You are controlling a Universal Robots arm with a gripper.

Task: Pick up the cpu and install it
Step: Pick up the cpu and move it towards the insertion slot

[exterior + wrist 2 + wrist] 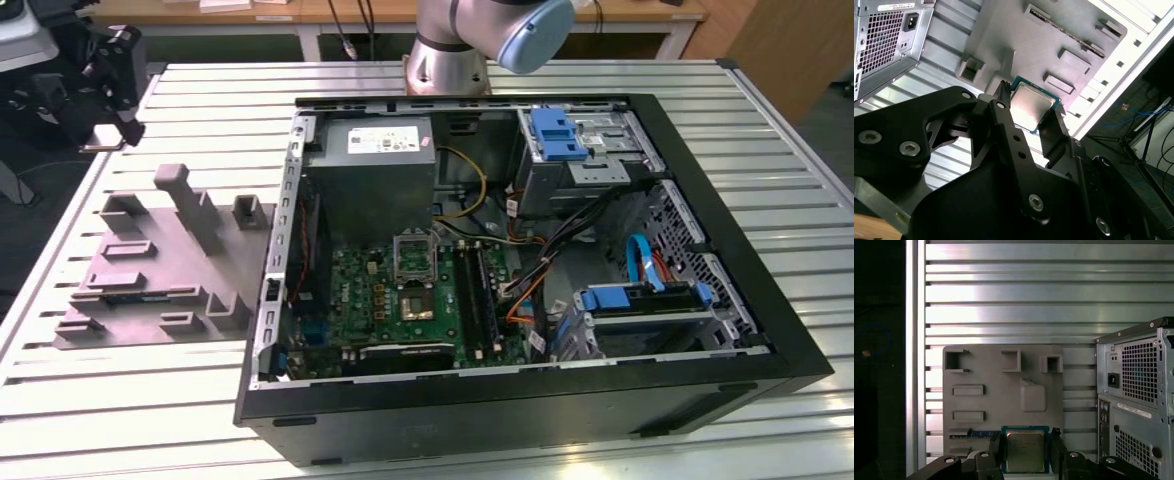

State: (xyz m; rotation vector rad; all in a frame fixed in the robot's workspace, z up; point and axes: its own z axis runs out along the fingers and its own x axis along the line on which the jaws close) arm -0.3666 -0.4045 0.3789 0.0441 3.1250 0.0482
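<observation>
Robot hand (1030, 107) closed on the cpu (1030, 105), held by two opposite edges between its two black fingers (1008, 127). The pale metal top of the chip faces the cameras in both wrist views, with its green border showing along the edges. In the first wrist view the cpu (1025, 451) sits level between the fingers (1055, 447). It is seen against the near edge of the grey tray (1004, 390), which lies on the slatted bench (1004, 290) beside the rear panel of the computer case (1139, 405). In the second wrist view the tray (1004, 35) lies well behind the chip, apart from it. Exterior view: the tray (147, 280) with its upright blocks lies on the bench (134, 400), just beside the open case (534, 410) on the exterior view's left. Inside the case, the motherboard socket (418, 302) lies below the grey power-supply box (380, 170).
</observation>
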